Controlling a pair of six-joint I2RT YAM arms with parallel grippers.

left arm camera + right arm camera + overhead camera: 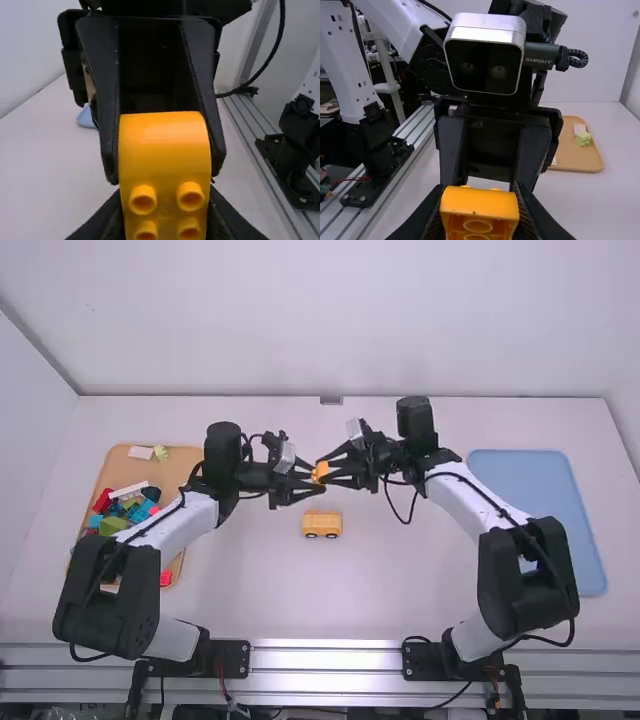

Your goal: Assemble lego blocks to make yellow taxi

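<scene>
In the high view my left gripper (304, 480) and right gripper (340, 469) meet above the table's middle, on opposite sides of a yellow-orange block (320, 472). From the left wrist view, the block (165, 150) has its studs turned toward the camera, with my left gripper (165, 212) shut on its sides and my right gripper (162, 135) holding it from beyond. The right wrist view has the block's (479, 202) hollow underside, between the fingers of my right gripper (479, 210); my left gripper (491, 172) is behind it. A yellow car body (322, 524) stands on the table just nearer the arm bases.
At the left, an orange tray (185, 465) holds several loose coloured blocks, partly under the left arm. A blue tray (540, 480) lies at the right, partly behind the right arm. Both forearms extend high over the table (330, 600).
</scene>
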